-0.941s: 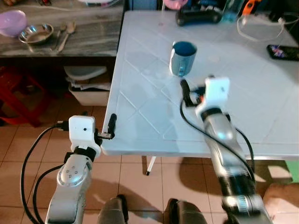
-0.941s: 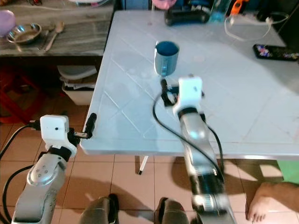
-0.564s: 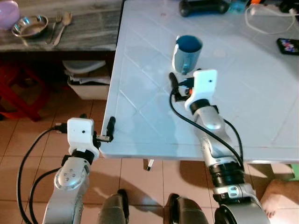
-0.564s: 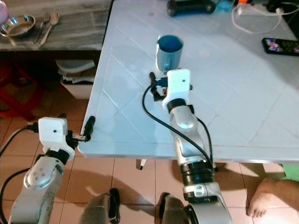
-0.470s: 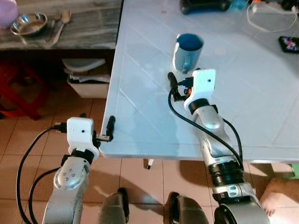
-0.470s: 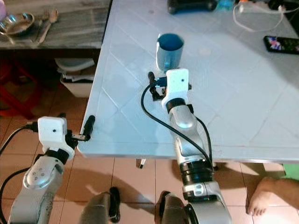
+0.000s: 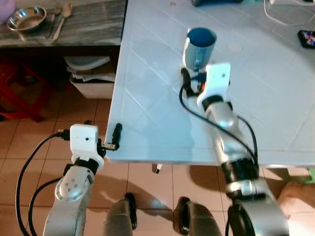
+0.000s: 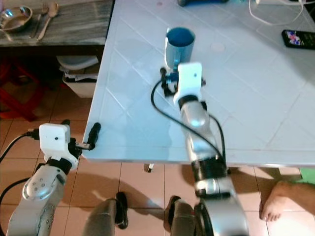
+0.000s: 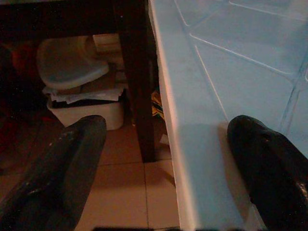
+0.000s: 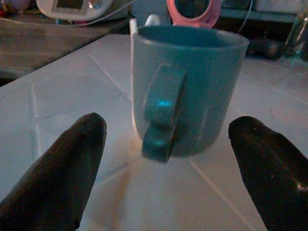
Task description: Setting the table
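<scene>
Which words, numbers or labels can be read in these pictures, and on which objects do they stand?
No text can be read.
Blue mug: plain, with no print on the side facing the open right gripper.
White device with a screen: the display is too blurred to read.
Phone: the screen shows colours only, too small to read.
White table: only moulded lines, no writing.

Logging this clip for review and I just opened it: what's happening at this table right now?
The robot's right claw is open and lined up on a blue ceramic mug standing upright on the pale blue tiled table, handle toward the claw, fingers not touching it. The left claw is open too, idling at the table's near corner. A steel bowl with a spoon and fork beside it waits on the grey wooden side counter.
</scene>
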Robot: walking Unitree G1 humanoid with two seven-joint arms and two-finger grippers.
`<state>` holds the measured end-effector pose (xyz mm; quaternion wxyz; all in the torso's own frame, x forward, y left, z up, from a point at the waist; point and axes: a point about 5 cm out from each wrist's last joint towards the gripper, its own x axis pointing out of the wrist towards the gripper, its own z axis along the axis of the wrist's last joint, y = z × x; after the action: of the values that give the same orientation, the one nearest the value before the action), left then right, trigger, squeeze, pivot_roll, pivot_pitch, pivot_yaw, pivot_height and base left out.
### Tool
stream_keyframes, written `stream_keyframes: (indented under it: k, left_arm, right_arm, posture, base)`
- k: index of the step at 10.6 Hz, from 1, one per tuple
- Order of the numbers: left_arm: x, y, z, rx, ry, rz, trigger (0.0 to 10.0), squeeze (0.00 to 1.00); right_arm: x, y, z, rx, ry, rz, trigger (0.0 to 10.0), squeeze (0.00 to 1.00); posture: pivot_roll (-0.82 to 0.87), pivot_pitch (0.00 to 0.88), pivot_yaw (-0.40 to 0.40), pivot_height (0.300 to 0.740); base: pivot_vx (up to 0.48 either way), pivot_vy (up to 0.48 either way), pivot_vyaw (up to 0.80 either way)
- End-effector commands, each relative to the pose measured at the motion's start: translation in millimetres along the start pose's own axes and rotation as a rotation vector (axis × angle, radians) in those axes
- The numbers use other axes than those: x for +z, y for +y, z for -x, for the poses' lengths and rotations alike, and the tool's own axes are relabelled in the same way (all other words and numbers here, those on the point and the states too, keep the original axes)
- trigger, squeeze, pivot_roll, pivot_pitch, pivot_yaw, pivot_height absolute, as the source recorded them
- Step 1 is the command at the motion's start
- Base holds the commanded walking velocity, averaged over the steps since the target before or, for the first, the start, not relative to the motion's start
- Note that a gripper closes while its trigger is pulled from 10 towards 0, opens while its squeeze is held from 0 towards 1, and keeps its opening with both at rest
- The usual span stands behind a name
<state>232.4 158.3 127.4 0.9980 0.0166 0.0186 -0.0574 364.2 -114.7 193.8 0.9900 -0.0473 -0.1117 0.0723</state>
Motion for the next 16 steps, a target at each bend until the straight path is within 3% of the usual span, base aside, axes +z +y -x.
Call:
stream_keyframes:
  k: [1,2,9,10,12,16]
  left_arm:
    - [-2.6,3.6,4.1,0.01,0.024,0.0,10.0,0.0]
    - [-2.1,2.8,3.5,0.007,0.023,0.0,10.0,0.0]
    - [-0.9,0.8,1.3,-0.002,0.016,0.011,10.0,0.0]
    - [-0.2,-1.1,0.9,-0.017,0.011,0.026,10.0,0.0]
    - [6.6,-18.4,1.9,-0.152,-0.02,0.123,10.0,0.0]
    - [14.7,-24.7,-7.1,-0.185,-0.07,0.17,10.0,0.0]
  right_arm:
    - [2.6,5.6,-4.1,0.028,-0.02,0.015,3.6,0.0]
    - [5.5,6.7,-9.9,0.027,-0.023,0.016,0.0,0.0]
    - [12.3,-9.0,-24.4,-0.039,-0.042,0.031,0.0,0.0]
    - [10.7,-12.3,-24.8,-0.052,-0.041,0.034,0.0,0.0]
    - [7.3,-20.7,-24.5,-0.085,-0.032,0.041,0.0,0.0]
    - [3.8,-30.6,-23.0,-0.112,-0.03,0.045,0.0,0.0]
  posture:
    - [0.08,0.31,0.048,0.74]
    - [0.08,0.311,0.047,0.74]
    - [0.08,0.297,0.044,0.74]
    - [0.08,0.294,0.044,0.74]
    - [0.08,0.285,0.04,0.74]
    - [0.06,0.245,0.02,0.74]
  base:
    - [0.0,0.0,0.0]
    - [0.0,0.0,0.0]
    - [0.0,0.0,0.0]
    - [0.0,0.0,0.0]
    - [0.0,0.0,0.0]
    - [0.0,0.0,0.0]
